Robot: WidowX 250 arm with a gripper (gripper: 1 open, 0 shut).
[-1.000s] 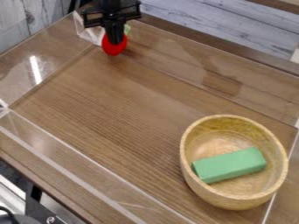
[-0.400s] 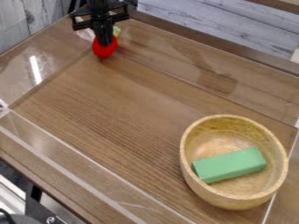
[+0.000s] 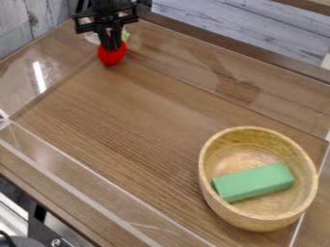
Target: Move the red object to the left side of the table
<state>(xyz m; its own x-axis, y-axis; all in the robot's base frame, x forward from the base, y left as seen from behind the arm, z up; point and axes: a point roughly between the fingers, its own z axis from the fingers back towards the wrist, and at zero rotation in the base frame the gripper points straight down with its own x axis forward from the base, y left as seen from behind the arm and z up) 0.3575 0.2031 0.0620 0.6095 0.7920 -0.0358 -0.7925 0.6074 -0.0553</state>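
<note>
One arm in view, one gripper [image 3: 111,39], up at the far left corner of the table [image 3: 142,106]. One red object [image 3: 112,53] sits right under it, down on the wood, close to the left acrylic wall [image 3: 45,43] and near the back edge. The black fingers hang straight down over the top of the red object; whether they are parted or pinched on it, I cannot tell from this angle, they blur together with the toy.

Down at the near right: one wooden bowl [image 3: 258,145], and one green block [image 3: 253,182] lying flat inside it, well apart from the gripper.

No writing, no label, no brand readable anywhere.

Clear low walls run along the left and near sides. Between the red object and the bowl lies a broad stretch of bare wood grain.
</note>
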